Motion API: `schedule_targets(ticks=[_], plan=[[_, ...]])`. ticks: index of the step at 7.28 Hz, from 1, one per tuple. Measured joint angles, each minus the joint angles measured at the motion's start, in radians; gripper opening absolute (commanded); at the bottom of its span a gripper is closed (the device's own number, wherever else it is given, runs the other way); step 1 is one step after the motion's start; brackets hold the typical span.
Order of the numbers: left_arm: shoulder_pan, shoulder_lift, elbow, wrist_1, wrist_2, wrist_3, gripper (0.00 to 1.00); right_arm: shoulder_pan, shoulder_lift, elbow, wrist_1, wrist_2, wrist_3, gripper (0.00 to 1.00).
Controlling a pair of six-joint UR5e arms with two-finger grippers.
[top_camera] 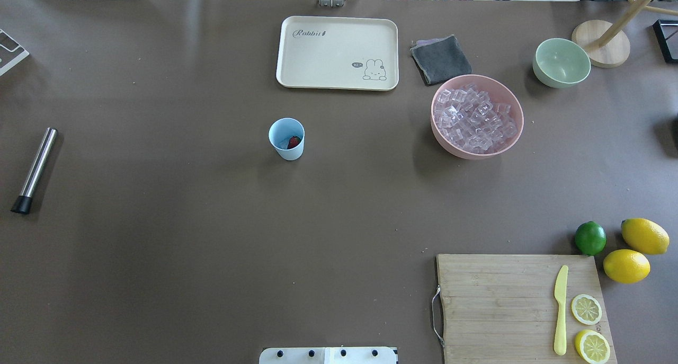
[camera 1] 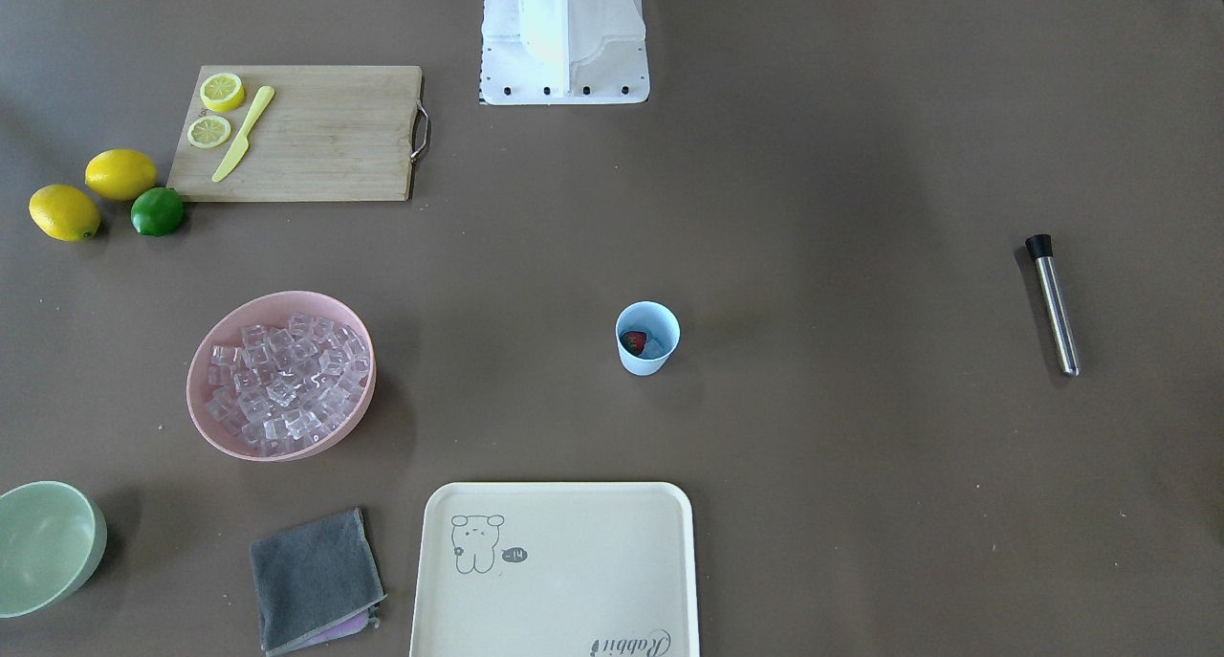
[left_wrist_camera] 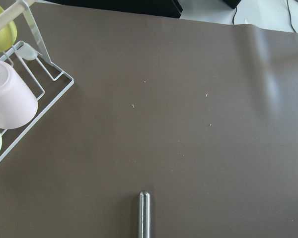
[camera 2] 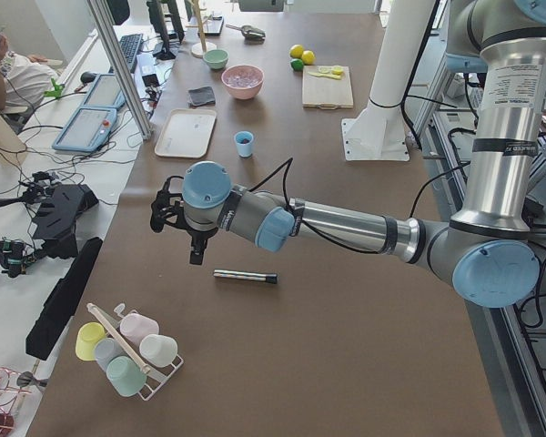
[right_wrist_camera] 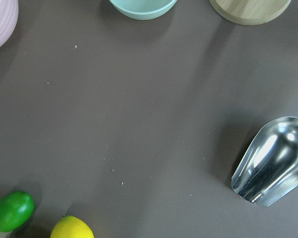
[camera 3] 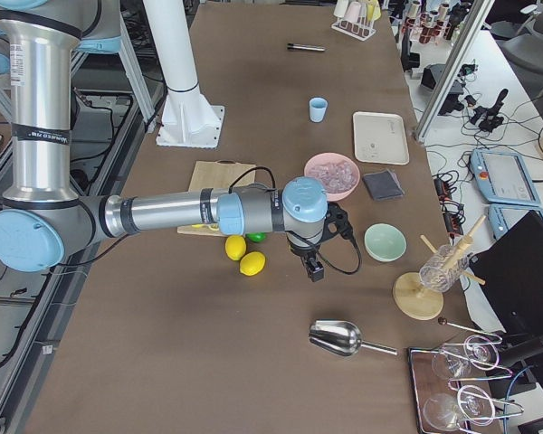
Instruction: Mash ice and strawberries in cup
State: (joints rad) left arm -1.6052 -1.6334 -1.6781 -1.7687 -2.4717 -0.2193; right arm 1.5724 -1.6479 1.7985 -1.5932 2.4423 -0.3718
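Observation:
The light blue cup stands upright mid-table, with a red strawberry inside it. Ice fills the pink bowl. A steel muddler with a black tip lies flat far out on my left side. My left gripper hangs above the table just beyond the muddler. My right gripper hovers between the lemons and the green bowl. Both show only in side views, and both are open.
A cream tray, a grey cloth and a pale green bowl line the far edge. A cutting board holds lemon slices and a yellow knife, with lemons and a lime beside it. A cup rack and a metal scoop lie at the table ends.

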Motion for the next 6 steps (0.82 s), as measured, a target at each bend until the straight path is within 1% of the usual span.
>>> schedule_targets(ticks=[1, 3, 4, 6], plan=[[0.003, 0.005, -0.012, 0.045, 0.035, 0.023, 0.98, -0.004, 0.004, -0.009, 0.0, -0.009, 0.003, 0.99], [0.015, 0.009, -0.058, 0.155, 0.059, 0.036, 0.98, -0.019, 0.013, -0.046, 0.0, -0.024, 0.004, 0.99], [0.019, 0.012, -0.073, 0.181, 0.066, 0.038, 0.98, -0.025, 0.014, -0.054, 0.0, -0.043, 0.004, 0.99], [0.018, 0.017, -0.079, 0.19, 0.09, 0.05, 0.98, -0.035, 0.016, -0.057, 0.0, -0.086, 0.008, 0.99]])
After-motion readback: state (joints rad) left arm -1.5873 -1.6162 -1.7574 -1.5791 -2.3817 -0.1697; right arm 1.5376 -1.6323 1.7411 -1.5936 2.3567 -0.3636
